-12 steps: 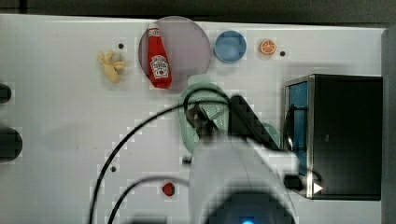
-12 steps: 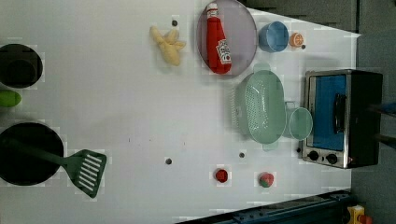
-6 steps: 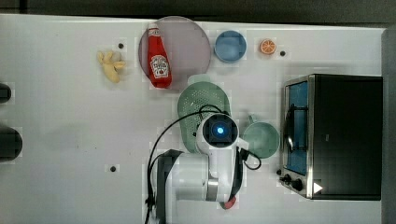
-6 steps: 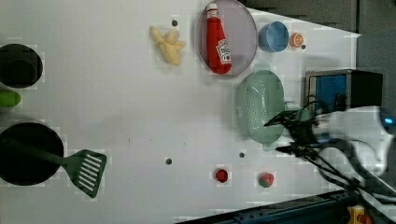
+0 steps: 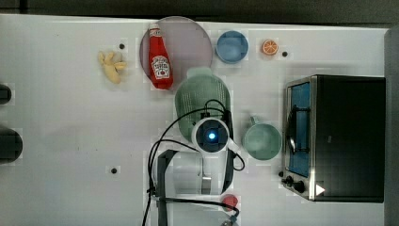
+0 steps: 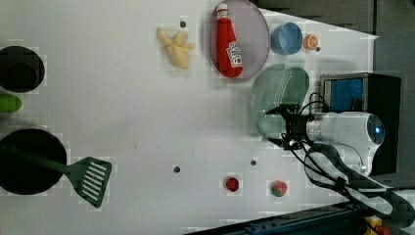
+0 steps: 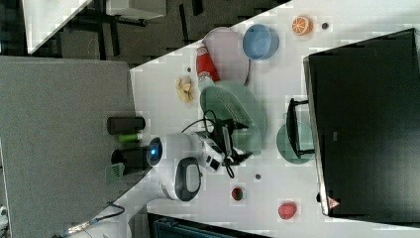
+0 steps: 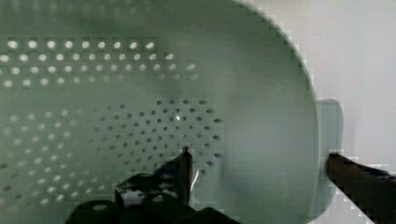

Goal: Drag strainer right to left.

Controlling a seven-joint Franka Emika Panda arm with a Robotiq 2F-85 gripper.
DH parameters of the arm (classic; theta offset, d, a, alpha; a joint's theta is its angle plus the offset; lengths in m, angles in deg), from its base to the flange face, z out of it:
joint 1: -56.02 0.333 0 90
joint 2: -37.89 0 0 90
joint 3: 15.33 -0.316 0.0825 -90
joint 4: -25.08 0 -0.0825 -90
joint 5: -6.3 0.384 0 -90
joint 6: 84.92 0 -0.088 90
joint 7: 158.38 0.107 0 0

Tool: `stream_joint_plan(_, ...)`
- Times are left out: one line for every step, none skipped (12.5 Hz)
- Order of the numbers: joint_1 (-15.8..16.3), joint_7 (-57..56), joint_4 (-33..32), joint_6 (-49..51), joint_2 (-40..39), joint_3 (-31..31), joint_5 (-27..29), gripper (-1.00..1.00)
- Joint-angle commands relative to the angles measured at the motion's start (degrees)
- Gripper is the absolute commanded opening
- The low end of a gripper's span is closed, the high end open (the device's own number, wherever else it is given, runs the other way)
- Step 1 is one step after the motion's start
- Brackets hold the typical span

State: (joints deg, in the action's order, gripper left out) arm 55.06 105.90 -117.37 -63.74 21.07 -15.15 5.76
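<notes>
Beside strainer [image 5: 201, 96] — mug [image 5: 262, 141], ketchup bottle [image 5: 160, 63], toaster oven [image 5: 339, 136]

Strainer [image 8: 261, 93]: pale mint plastic, smooth, dull satin sheen; bowl pierced with rows of small round holes. Mug [image 5: 262, 141]: same mint colour, smooth, plastic-looking. Surface [image 5: 70, 155]: white, matt, even, with a few small dark dots. Ketchup bottle [image 5: 160, 63]: glossy red plastic with a white cap. Plate [image 5: 190, 42]: pale mauve, smooth and matt. Blue bowl [image 5: 232, 46]: smooth, slight sheen. Toaster oven [image 5: 346, 136]: matt black casing, bright metal trim around the front. Arm housing [image 6: 342, 129]: glossy white plastic. Hand [image 8: 257, 163]: fingers [image 8: 184, 170] dark and matt. Spatula [image 6: 90, 178]: dark green, slotted, matt.
</notes>
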Motion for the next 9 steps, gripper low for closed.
stream_joint_plan(3.3, 7.5, 0.7, -6.3, -4.0, -1.2, 0.1, 1.0)
stream_joint_plan(3.7, 7.5, 0.7, -6.5, -5.3, -1.2, 0.1, 1.0)
stream_joint_plan(4.1, 7.5, 1.0, -6.6, -6.2, -1.2, 0.1, 1.0)
stream_joint_plan(4.5, 7.5, 1.3, -6.6, -6.7, -1.2, 0.1, 1.0)
stream_joint_plan(5.0, 7.5, 1.3, -6.2, -7.0, -1.2, 0.1, 1.0)
stream_joint_plan(5.5, 7.5, 1.3, -6.0, -7.0, -1.2, 0.1, 1.0)
stream_joint_plan(6.2, 7.5, 1.6, -5.9, -7.0, -1.3, 0.1, 1.0)
stream_joint_plan(6.9, 7.5, 1.7, -5.3, -7.0, -1.3, 0.1, 1.0)
stream_joint_plan(7.8, 7.4, 2.0, -5.0, -7.0, -1.3, 0.1, 1.0)
